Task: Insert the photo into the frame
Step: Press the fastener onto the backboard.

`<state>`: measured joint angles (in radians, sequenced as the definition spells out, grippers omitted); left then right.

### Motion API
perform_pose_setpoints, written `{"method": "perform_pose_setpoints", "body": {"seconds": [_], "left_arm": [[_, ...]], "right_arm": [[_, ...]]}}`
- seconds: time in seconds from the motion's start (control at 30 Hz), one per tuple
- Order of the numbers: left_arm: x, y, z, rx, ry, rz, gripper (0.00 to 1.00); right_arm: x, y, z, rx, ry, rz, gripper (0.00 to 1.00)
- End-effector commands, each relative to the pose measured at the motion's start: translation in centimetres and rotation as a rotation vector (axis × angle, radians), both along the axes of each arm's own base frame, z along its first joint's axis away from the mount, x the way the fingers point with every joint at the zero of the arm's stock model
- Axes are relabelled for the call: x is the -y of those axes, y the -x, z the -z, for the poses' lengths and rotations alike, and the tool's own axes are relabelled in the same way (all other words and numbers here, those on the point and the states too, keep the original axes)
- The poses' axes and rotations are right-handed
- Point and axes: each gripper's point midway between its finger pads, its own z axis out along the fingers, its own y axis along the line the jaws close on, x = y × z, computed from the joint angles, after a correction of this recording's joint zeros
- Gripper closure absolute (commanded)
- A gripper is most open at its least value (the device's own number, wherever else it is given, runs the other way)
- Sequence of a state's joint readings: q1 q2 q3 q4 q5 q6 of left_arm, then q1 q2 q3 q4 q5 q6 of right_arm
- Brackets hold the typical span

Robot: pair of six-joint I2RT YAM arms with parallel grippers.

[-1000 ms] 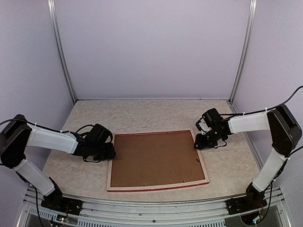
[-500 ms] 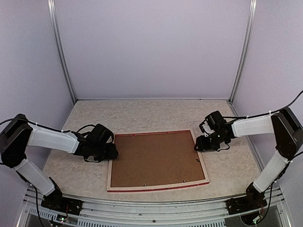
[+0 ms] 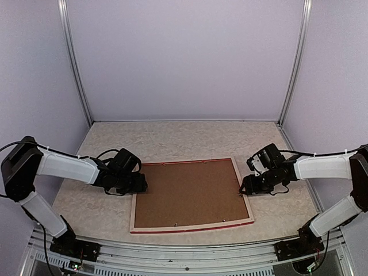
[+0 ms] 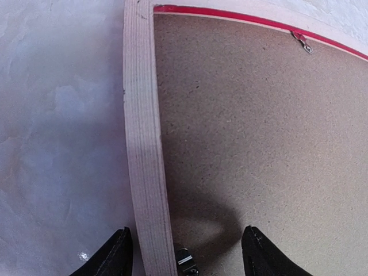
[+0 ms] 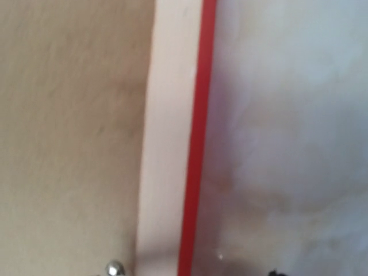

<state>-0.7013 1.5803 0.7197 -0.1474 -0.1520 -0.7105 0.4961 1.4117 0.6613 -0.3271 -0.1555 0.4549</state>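
Large thin rectangular picture frame (image 4: pixel 144 144), red-faced with a pale wood back, lies face down mid-table with an arm at each end.
I find a plain brown backing board (image 3: pixel 190 192) seated inside the frame's rails, and what lies under it is hidden from me. A small metal retaining tab (image 4: pixel 302 43) sits at the board's far edge. The left gripper (image 3: pixel 141 185) is at the frame's left rail, its black fingers (image 4: pixel 115 256) spread well apart on either side of the rail and gripping nothing. The right gripper (image 3: pixel 246 187) is at the right rail; its wrist view is blurred, but it is partly open. The mottled beige tabletop (image 3: pixel 172 138) surrounds the frame.
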Motion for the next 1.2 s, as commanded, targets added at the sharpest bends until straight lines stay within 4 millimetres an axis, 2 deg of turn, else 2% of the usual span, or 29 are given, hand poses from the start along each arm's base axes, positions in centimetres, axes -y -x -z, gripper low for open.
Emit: {"method": "perform_pose_setpoints", "body": {"seconds": [0.0,0.23,0.53,0.73,0.9,1.17], "left_arm": [[0.3,0.0,0.0,-0.007,-0.016,0.018,0.36],[-0.4,0.3,-0.3,-0.004,-0.024,-0.006,0.41],[-1.4,0.3,-1.8,0.021,0.001,-0.017,0.32],[-2.9,0.0,-2.1,0.007,0.026,-0.044,0.43],[-2.8,0.4,-1.7,-0.022,0.027,-0.033,0.52],[-2.8,0.8,-0.9,-0.041,0.014,-0.021,0.52]], "right_arm": [[-0.5,1.3,-0.3,-0.010,-0.032,-0.005,0.39],[-1.1,0.9,-0.1,0.004,-0.049,-0.001,0.42],[-1.5,-1.9,-0.6,0.050,-0.034,0.047,0.41],[-1.9,-2.5,-0.4,0.056,-0.035,0.038,0.42],[-1.8,-2.8,-0.1,0.051,-0.018,0.033,0.42],[-1.9,-3.1,0.1,0.047,-0.017,0.030,0.42]]}}
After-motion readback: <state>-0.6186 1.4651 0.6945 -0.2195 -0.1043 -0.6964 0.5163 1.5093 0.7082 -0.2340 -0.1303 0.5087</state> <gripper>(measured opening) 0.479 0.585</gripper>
